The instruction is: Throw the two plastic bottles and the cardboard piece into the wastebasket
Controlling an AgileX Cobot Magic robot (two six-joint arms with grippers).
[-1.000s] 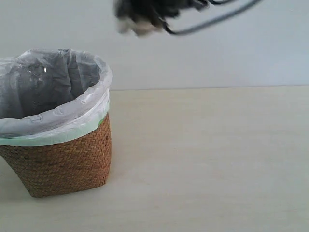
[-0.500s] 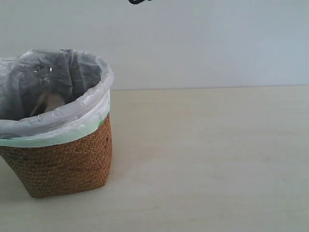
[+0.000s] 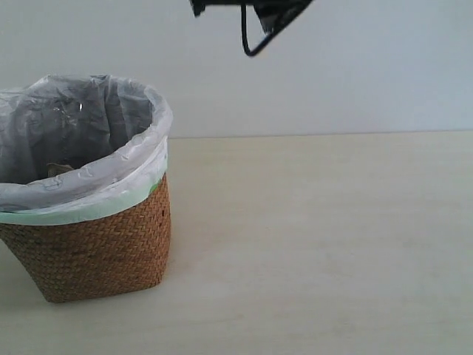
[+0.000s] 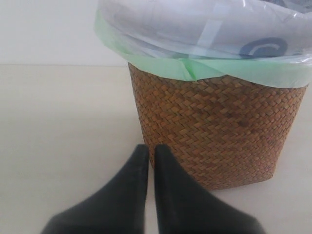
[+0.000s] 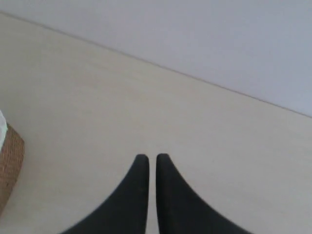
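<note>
The wastebasket [image 3: 96, 244], brown wicker with a white bag edged pale green, stands at the left of the table. A beige corner of the cardboard piece [image 3: 58, 169] shows low inside the bag. Neither plastic bottle is in sight. My left gripper [image 4: 151, 147] is shut with nothing in it, well above the table and pointing towards the wastebasket [image 4: 214, 126] from some way off. My right gripper [image 5: 152, 157] is shut and empty, high over bare table, with the wastebasket [image 5: 9, 165] at the edge of its view.
A dark part of an arm with a looped cable [image 3: 259, 18] hangs at the top of the exterior view, above and right of the basket. The pale table [image 3: 318, 244] runs right to a plain wall.
A blurred arm holding something pale at the top went out of view, then a dark part came back further right. A beige piece appeared in the basket and has settled lower.
</note>
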